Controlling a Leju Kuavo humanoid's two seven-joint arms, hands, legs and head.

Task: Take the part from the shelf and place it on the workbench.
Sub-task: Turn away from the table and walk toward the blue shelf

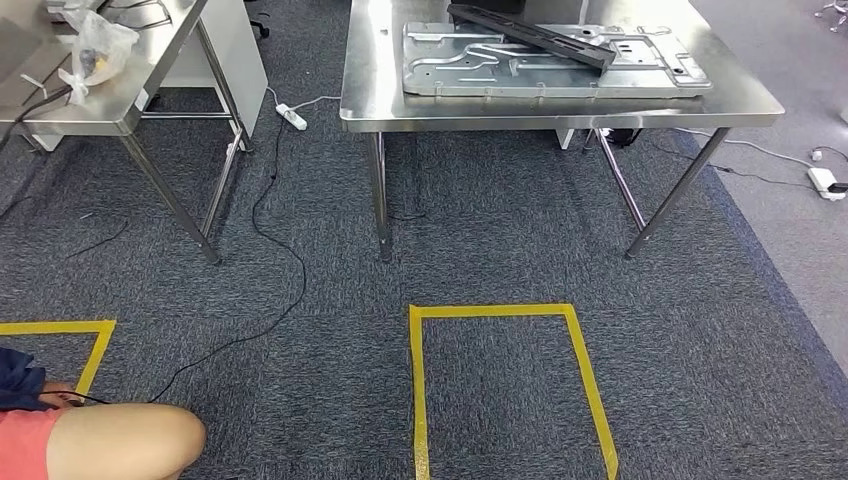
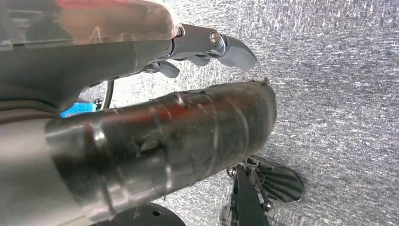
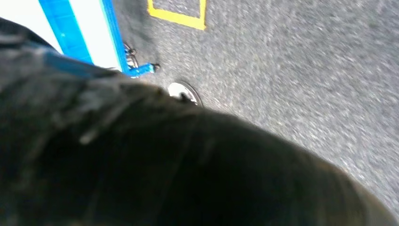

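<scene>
The steel workbench stands ahead across the carpet. On it lies a flat silver stamped plate, with a long dark bar resting diagonally across it. My left hand hangs over the grey carpet, its thick taped thumb apart from the darker fingers, and nothing lies between them. My right hand is a dark blurred mass close to the lens, so its fingers cannot be made out. Beside it are a blue and white frame and a caster wheel.
A second steel table at the left carries a plastic bag. A power strip and a black cable lie between the tables. Yellow tape marks a rectangle on the floor. A person's knee is at the lower left.
</scene>
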